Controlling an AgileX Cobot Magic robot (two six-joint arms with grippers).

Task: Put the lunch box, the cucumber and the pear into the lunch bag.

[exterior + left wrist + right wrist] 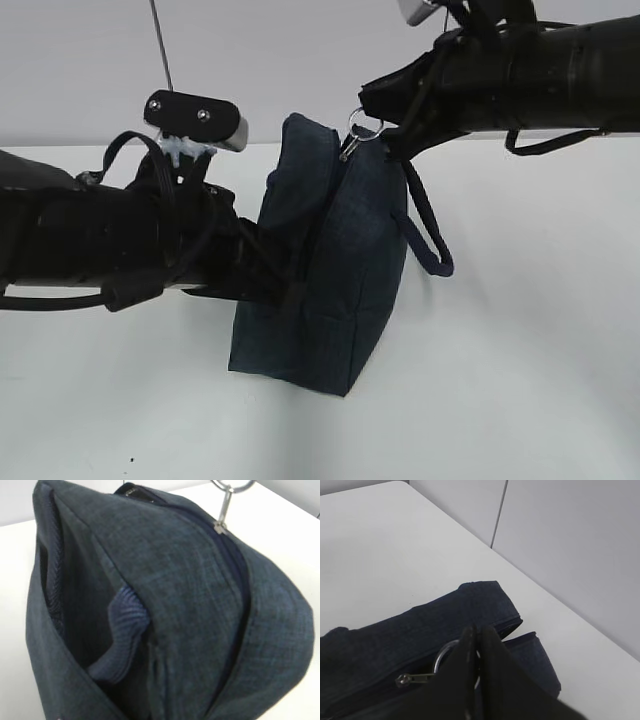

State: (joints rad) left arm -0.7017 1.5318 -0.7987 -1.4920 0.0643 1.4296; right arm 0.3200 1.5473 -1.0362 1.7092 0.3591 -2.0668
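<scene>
The dark navy lunch bag [340, 280] stands upright in the middle of the white table. Its zipper [235, 570] runs along the top and is still part open at the top end. My right gripper [385, 130] is shut on the metal ring pull [364, 124] at the bag's top; the right wrist view shows the fingers [487, 650] pinched on the ring [445, 655]. My left gripper [285, 290] presses into the bag's left side and seems pinched on its fabric; the bag [190, 580] fills the left wrist view and hides the jaws. The lunch box, cucumber and pear are out of view.
A loop handle [430, 240] hangs off the bag's right side; another [122, 630] lies in the fold at its left side. The white table [520, 350] ends at a grey wall [570, 555] behind. A thin rod [160, 45] rises at the back left.
</scene>
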